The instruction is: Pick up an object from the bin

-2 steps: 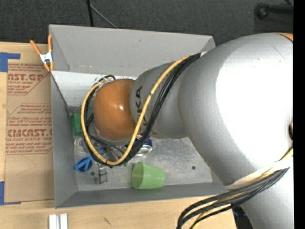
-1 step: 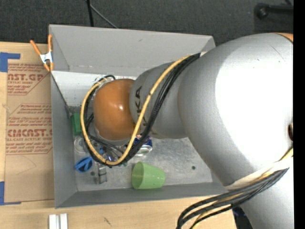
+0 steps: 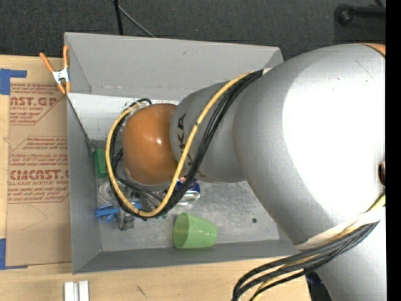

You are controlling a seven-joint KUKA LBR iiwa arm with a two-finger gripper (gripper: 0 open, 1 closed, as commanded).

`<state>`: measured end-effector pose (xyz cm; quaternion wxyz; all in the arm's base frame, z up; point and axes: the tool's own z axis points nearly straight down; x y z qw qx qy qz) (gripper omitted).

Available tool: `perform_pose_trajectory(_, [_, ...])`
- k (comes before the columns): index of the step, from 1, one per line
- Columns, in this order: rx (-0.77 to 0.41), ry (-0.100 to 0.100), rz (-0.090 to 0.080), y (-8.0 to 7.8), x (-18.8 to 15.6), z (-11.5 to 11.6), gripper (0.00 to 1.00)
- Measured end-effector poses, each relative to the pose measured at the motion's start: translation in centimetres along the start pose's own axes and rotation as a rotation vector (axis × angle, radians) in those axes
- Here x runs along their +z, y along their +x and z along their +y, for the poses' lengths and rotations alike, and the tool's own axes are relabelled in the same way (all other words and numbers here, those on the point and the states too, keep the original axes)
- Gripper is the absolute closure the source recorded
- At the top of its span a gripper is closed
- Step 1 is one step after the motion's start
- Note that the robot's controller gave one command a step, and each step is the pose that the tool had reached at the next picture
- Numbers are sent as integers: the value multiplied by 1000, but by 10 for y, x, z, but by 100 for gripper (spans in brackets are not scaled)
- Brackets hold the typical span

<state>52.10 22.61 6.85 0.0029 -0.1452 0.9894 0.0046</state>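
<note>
A dark part of my gripper (image 3: 133, 200) shows just below the orange wrist cover, low over the bin's left side. Right beside it, near the front left corner, lie a small blue piece (image 3: 106, 213) and a small dark grey piece (image 3: 127, 223). A green block (image 3: 99, 163) stands against the left wall, just left of the gripper. A light green plastic cup (image 3: 194, 232) lies on its side by the front wall, to the gripper's right. A clear item with blue on it (image 3: 190, 194) peeks out from under the arm.
The big grey arm with its yellow and black cables covers the middle and right of the bin and hides whatever lies under it. A bare strip of bin floor runs along the front right, past the cup.
</note>
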Motion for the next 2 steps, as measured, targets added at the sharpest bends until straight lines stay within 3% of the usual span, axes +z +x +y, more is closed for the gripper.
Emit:
perform_pose_trajectory(1, [-1, 6, 2, -1, -42, 1, 100])
perform_pose_trajectory(2, [-2, 8, -4, -4, -128, 3, 100])
